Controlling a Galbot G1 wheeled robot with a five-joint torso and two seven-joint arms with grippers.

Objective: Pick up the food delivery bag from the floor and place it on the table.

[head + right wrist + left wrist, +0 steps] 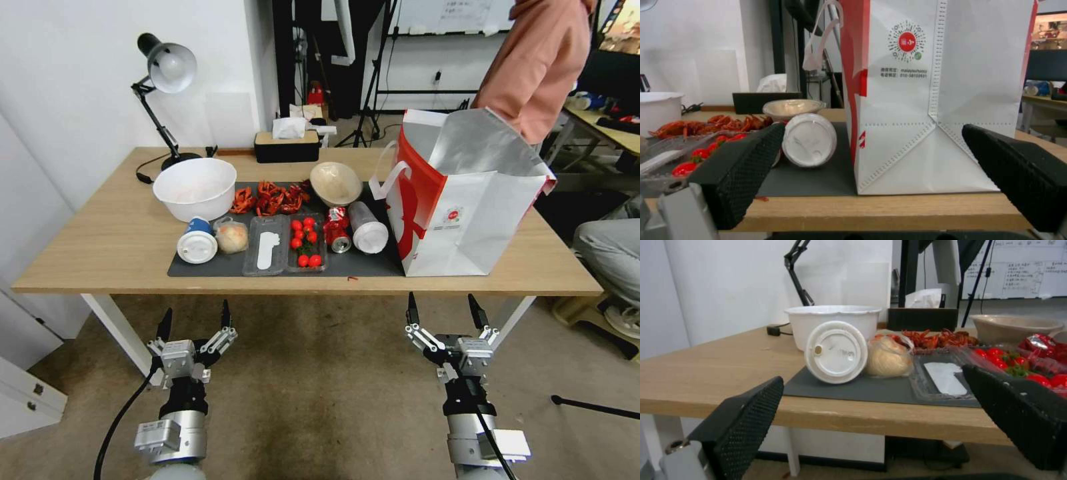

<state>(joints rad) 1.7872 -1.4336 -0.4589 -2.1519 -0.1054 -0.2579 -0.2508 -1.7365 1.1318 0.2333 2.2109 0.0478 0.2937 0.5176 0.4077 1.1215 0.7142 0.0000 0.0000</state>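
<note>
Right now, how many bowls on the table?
2. The white bowl stands at the dark mat's far-left corner, near the lamp. The beige bowl sits tilted at the mat's far edge, left of the food delivery bag.

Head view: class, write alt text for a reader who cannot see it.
A food delivery bag stands upright at the right end of a table, partly on a dark mat that also holds bowls, cups and food. Below the table's front edge, the left hand and right hand hover open above the floor.
</note>
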